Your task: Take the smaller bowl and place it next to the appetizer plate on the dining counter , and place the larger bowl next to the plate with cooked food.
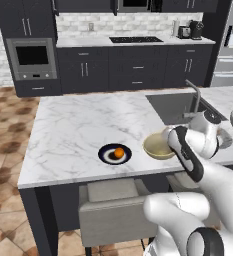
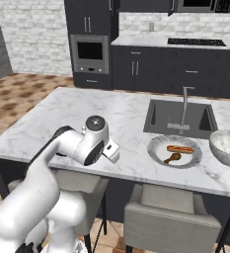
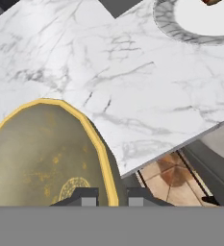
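In the hand view, the gripper (image 3: pixel 108 197) has its two finger tips on either side of the yellow rim of the smaller bowl (image 3: pixel 41 158), one inside and one outside, open around that rim. The bowl is at the near edge of the dining counter (image 3: pixel 132 96), and it rests on the marble.

In the left base view the smaller bowl (image 1: pixel 158 145) is just right of the appetizer plate (image 1: pixel 114 154), close to it but not touching.

Farther right on the counter, the plate with cooked food (image 2: pixel 174 151) lies in front of the sink (image 2: pixel 180 117). The larger bowl (image 2: pixel 228 147) sits just right of that plate.
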Available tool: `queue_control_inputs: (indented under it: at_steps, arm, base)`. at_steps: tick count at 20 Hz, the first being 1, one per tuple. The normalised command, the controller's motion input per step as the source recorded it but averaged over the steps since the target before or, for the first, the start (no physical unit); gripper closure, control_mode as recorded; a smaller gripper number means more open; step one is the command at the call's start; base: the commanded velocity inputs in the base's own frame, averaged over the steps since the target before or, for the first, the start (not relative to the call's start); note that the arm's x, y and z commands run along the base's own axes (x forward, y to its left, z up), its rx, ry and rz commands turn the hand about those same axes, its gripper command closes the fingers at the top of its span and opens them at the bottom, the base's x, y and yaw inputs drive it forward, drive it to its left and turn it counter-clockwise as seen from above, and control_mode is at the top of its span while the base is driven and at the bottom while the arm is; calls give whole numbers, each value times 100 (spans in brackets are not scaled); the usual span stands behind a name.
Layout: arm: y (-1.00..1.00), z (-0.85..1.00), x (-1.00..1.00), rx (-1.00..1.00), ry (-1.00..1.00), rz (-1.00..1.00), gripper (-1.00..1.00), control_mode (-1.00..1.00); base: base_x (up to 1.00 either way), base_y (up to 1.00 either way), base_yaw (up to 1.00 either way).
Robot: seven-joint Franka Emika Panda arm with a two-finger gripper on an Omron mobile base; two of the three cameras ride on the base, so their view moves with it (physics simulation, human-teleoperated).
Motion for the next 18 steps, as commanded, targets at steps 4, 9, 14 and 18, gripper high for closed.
queue_control_inputs:
  at_steps: [4,9,14,18]
  arm:
    - [0,-28,47,0,0,0,100,-100]
    - [0,-27,46,0,0,0,100,-100]
    - [0,-26,44,0,0,0,100,-100]
    - [0,-25,41,0,0,0,100,-100]
  base:
    - [0,0,0]
    - [0,0,0]
    - [0,0,0]
    - [0,0,0]
